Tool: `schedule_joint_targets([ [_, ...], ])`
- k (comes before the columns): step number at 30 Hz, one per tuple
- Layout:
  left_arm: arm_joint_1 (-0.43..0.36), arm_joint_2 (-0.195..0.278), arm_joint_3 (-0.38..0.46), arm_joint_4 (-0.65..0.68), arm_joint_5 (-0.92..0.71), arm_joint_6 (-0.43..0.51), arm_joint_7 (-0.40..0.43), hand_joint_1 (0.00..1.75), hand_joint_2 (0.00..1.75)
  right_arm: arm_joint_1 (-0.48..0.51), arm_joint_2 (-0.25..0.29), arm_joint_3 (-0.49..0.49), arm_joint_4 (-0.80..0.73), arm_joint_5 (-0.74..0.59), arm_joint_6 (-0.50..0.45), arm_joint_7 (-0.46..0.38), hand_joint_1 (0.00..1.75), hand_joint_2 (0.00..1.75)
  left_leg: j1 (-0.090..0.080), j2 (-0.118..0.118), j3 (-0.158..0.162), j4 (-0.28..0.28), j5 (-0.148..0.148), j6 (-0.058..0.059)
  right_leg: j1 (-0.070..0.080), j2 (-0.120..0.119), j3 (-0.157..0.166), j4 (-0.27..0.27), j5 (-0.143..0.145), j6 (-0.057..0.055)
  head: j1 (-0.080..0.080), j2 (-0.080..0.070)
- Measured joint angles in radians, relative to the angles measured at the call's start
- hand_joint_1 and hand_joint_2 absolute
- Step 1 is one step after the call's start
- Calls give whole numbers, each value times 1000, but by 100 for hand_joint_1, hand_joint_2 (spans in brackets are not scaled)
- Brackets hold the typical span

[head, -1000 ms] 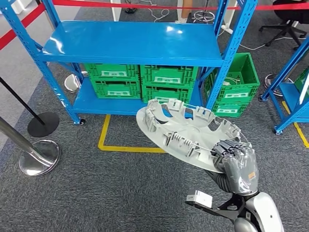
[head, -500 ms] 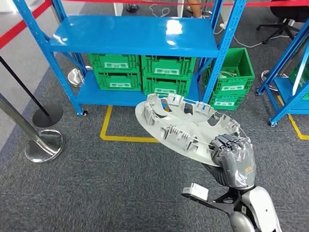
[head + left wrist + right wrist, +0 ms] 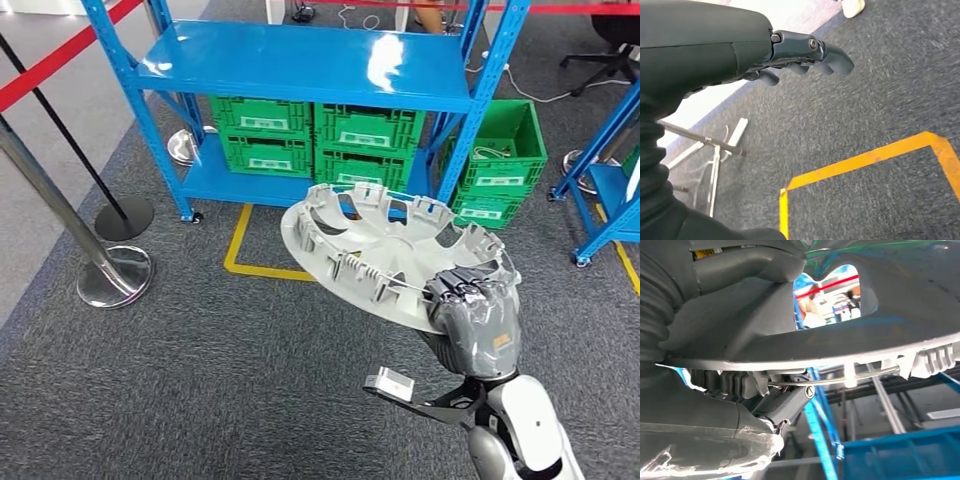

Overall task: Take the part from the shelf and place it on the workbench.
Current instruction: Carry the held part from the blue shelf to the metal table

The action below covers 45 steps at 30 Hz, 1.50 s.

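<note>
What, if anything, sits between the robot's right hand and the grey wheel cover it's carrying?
Nothing visible. The right hand already grips the wheel cover at its near rim, fingers over the edge, holding it clear of the carpet in front of the blue shelf. No workbench is visible, so the path there cannot be judged.

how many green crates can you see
6 at least. Four sit stacked in pairs on the bottom shelf. Two more sit stacked on the floor right of the rack. Others may be hidden.
</note>
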Motion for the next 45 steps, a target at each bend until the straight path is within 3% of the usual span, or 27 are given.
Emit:
schedule_joint_targets([
  [2,0,1,0,0,0,0,0,0,175,-6,0,4,1,9,-3,5,175,175,-1,-18,-9,-4,-1,20,2,-19,-3,7,0,7,4,0],
  [4,1,2,1,0,0,0,1,0,175,-11,0,9,2,18,-5,10,175,175,1,-38,-17,-4,4,36,-3,7,-16,35,-23,20,5,0],
  [5,1,2,2,0,0,0,1,0,175,-12,0,11,2,22,-6,12,175,175,3,-49,-21,-5,10,43,-5,34,-35,76,-51,26,5,0],
  [7,0,2,2,0,0,0,1,0,175,-12,0,13,5,24,-8,14,175,175,3,-71,-32,-5,20,53,-7,82,-93,213,-124,32,6,0],
  [9,1,2,2,0,0,-1,1,0,175,-13,-1,14,10,25,-8,14,175,175,2,-97,-42,-5,29,55,-6,92,-133,308,-156,29,6,0],
  [10,2,3,2,0,0,-1,1,0,175,-13,-1,14,12,25,-8,14,175,175,0,-111,-46,-4,33,56,-5,95,-127,298,-142,23,6,0],
  [11,2,3,3,0,0,-1,1,0,175,-13,-1,15,14,26,-8,15,175,175,-2,-126,-48,-4,37,56,-3,100,-102,253,-113,15,6,0],
  [13,2,-1,4,0,0,-1,2,0,175,-14,-1,15,16,27,-8,16,175,175,-4,-152,-52,-5,45,54,6,146,-23,101,-48,-20,4,0],
  [15,0,-6,4,0,0,-2,2,0,175,-17,-1,16,16,32,-9,18,175,175,2,-175,-60,-5,53,47,16,184,22,6,-23,-49,7,0],
  [17,1,-8,5,0,-1,-4,2,0,175,-23,-2,17,15,38,-9,20,175,175,7,-198,-68,-10,63,34,19,174,28,-14,-18,-57,13,0],
  [18,2,-8,5,0,-1,-5,2,0,175,-27,-2,18,16,40,-9,21,175,175,5,-201,-71,-12,66,30,14,161,35,-27,-10,-51,16,0],
  [20,3,-8,6,1,-1,-4,3,0,175,-30,-2,20,16,43,-10,24,175,175,-2,-163,-91,22,35,18,-1,132,47,-55,9,-37,10,0],
  [22,0,-6,7,1,-1,-4,3,0,175,-29,-2,22,18,47,-10,27,175,175,4,-105,-143,135,-37,0,-9,100,48,-64,18,-25,2,0],
  [24,0,-2,8,1,-1,-5,3,0,175,-29,-2,23,22,51,-10,29,175,175,16,-84,-189,242,-80,-20,-16,67,42,-60,18,-15,1,0],
  [25,1,0,8,1,-1,-5,3,0,175,-29,-2,23,23,53,-10,30,175,175,22,-79,-190,251,-74,-30,-22,52,39,-57,16,-9,0,0],
  [26,2,1,9,1,-1,-5,3,0,175,-28,-2,24,25,55,-10,31,175,175,29,-71,-170,221,-52,-42,-29,37,38,-52,14,0,0,0],
  [28,1,-1,10,1,-1,-5,3,0,175,-28,-2,26,26,62,-10,36,175,175,45,-25,-95,96,3,-70,-37,11,36,-35,3,21,-4,0],
  [29,-1,-3,10,1,-1,-6,3,0,175,-28,-3,26,26,66,-10,40,175,175,52,-2,-67,47,20,-74,-38,1,32,-25,-5,31,-8,0],
  [31,-4,-8,11,1,-1,-8,3,0,175,-29,-7,27,25,75,-10,45,175,175,58,16,-52,17,22,-54,-33,-18,28,-12,-20,45,2,0],
  [33,-3,-6,15,1,-1,-9,4,0,175,-31,-9,32,25,81,-11,46,175,175,54,-12,-66,31,20,-18,-39,-30,33,-9,-25,51,20,0],
  [35,-2,-4,18,1,-1,-9,4,0,175,-31,-10,37,25,84,-11,48,175,175,50,-36,-74,34,25,0,-46,11,21,35,-62,53,25,0],
  [37,-3,-4,19,1,-1,-8,4,0,175,-30,-11,38,24,86,-11,50,175,175,43,-61,-81,34,31,12,-44,71,-35,158,-134,48,33,0],
  [39,-3,-4,20,1,-1,-8,4,0,175,-29,-11,39,25,87,-11,52,175,175,33,-90,-89,34,35,20,-35,90,-102,287,-180,37,37,0],
  [40,-2,-3,20,1,-1,-8,4,0,175,-29,-11,39,25,87,-11,53,175,175,27,-105,-92,34,37,23,-31,93,-116,307,-176,28,38,0],
  [41,-1,-2,21,1,-1,-8,4,0,175,-29,-11,40,25,88,-10,54,175,175,22,-122,-93,34,39,26,-26,97,-111,285,-152,17,38,0],
  [43,-1,-3,22,1,-1,-8,4,0,175,-30,-11,41,24,89,-10,55,175,175,15,-151,-94,34,44,29,-16,131,-56,156,-82,-10,37,1],
  [45,-1,-5,23,1,-1,-8,4,0,175,-30,-12,41,23,90,-11,56,175,175,14,-175,-99,35,49,26,-10,168,-14,56,-43,-23,37,0],
])
